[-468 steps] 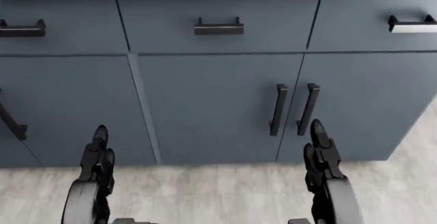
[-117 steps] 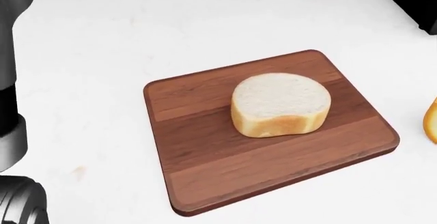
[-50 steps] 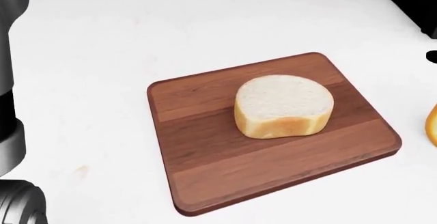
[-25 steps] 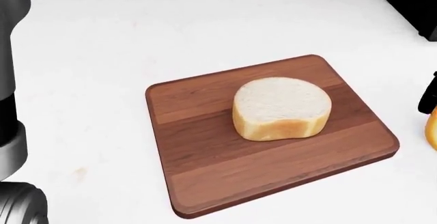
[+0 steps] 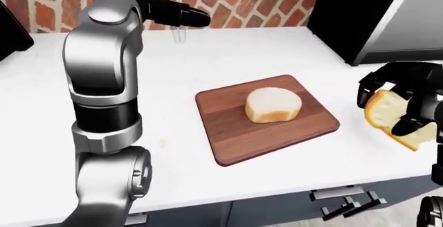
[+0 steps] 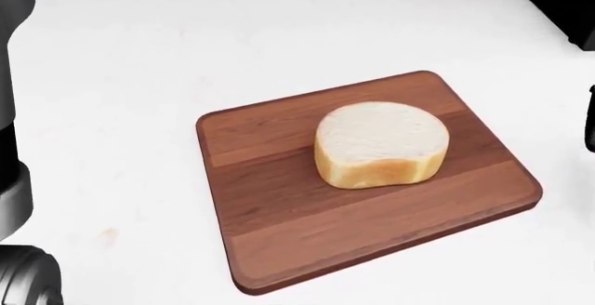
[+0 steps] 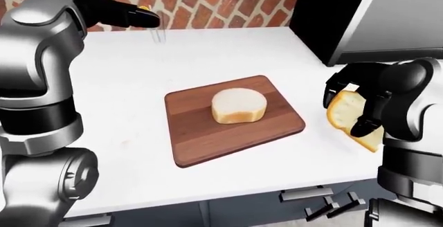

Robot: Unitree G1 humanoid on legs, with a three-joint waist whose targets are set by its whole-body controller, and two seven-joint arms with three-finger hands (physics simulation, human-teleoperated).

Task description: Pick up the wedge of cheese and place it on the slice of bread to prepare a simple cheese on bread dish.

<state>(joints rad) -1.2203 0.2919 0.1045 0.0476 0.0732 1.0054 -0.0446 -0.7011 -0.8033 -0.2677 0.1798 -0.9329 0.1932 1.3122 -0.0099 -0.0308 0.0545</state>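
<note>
1. One cheese [image 7: 349,117] wedge sits clenched in our right hand [image 7: 360,102], off the board's right side, above the counter [image 5: 277,45].
2. One bread [image 6: 381,143] slice lies on one board [image 6: 307,242].
3. Our left hand [image 5: 181,15] is raised near a glass [image 5: 179,34]; its grip we cannot tell.

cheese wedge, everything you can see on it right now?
The wedge of cheese is pale orange-yellow with a lighter cut face and a thin rind edge, flat-sided and tilted, its point toward the lower right of the right-eye view. The right hand grips it with dark fingers wrapped over its faces. It looks lifted off the white counter, to the right of the cutting board, touching neither board nor bread slice. The head view does not show it.
</note>
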